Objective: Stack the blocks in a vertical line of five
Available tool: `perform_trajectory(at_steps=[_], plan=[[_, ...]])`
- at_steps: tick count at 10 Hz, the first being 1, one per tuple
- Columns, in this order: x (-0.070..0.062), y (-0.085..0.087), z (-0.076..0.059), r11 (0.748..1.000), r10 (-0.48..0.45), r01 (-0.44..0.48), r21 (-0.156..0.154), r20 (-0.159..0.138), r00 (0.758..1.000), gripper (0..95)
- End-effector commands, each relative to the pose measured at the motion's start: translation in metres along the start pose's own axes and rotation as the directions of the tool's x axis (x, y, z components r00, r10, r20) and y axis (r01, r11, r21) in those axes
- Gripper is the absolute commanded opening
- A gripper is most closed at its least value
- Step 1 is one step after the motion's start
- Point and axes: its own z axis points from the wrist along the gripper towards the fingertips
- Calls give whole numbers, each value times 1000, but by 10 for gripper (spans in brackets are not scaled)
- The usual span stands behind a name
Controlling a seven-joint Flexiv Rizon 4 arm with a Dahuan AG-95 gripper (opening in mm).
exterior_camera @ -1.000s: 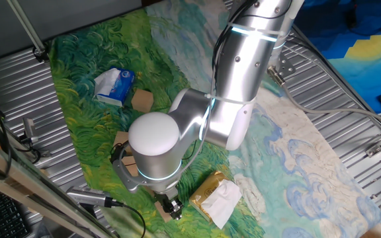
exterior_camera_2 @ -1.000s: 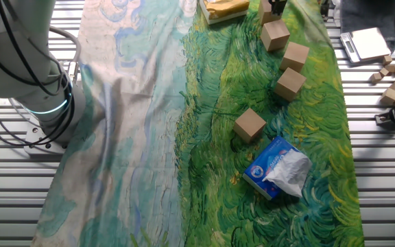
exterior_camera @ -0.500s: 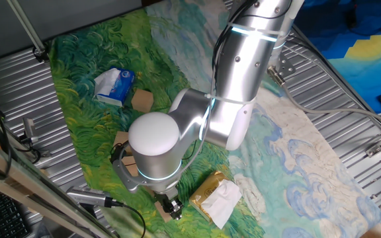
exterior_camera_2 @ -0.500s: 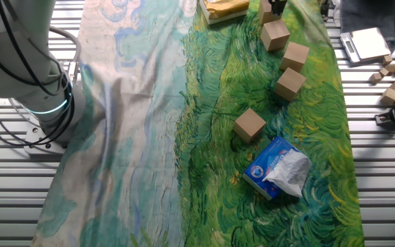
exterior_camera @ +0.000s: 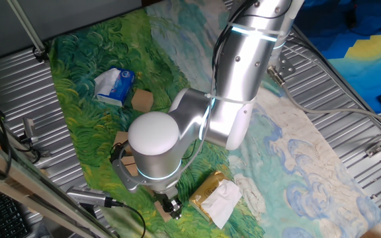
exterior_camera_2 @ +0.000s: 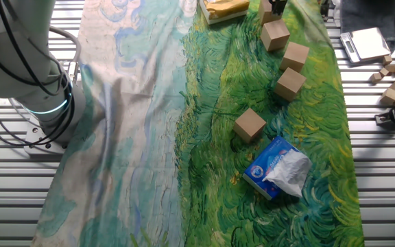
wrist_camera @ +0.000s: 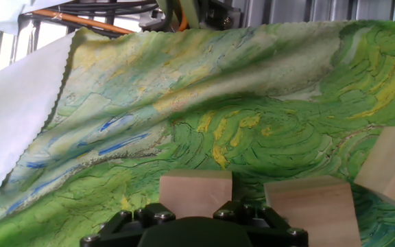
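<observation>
Hand view: hand (wrist_camera: 196,218) low at bottom centre over a block (wrist_camera: 196,193), grip state unclear. Other fixed view: blocks (exterior_camera_2: 288,67) line upper right near cloth (exterior_camera_2: 184,137) edge; left side open.

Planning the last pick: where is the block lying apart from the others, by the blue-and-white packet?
In the other fixed view, that block sits alone on the green cloth, just above-left of the blue-and-white packet.

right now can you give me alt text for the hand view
A tan wooden block sits right at the gripper, on a green and yellow painted cloth. A second block lies beside it and a third block shows at the right edge.
</observation>
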Motion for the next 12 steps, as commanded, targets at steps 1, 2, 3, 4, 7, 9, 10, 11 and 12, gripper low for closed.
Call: perform_trajectory(at_steps=[1, 2, 3, 4, 7, 9, 10, 11, 12], plan=[[43, -30, -90, 993, -110, 112, 27, -85, 990, 0], [44, -31, -90, 993, -110, 113, 28, -87, 990, 0], [45, -31, -90, 993, -111, 114, 29, -88, 990, 0], [46, -33, -90, 993, -113, 116, 29, -88, 990, 0], [47, -40, -84, 991, -126, 129, 28, -91, 988, 0], [55, -62, -82, 985, -168, 171, 19, -88, 982, 0], [59, -73, -81, 982, -184, 186, 16, -88, 979, 0], [64, -87, -84, 979, -203, 205, 14, -90, 975, 0], [68, -97, -85, 976, -215, 217, 10, -89, 973, 0]])
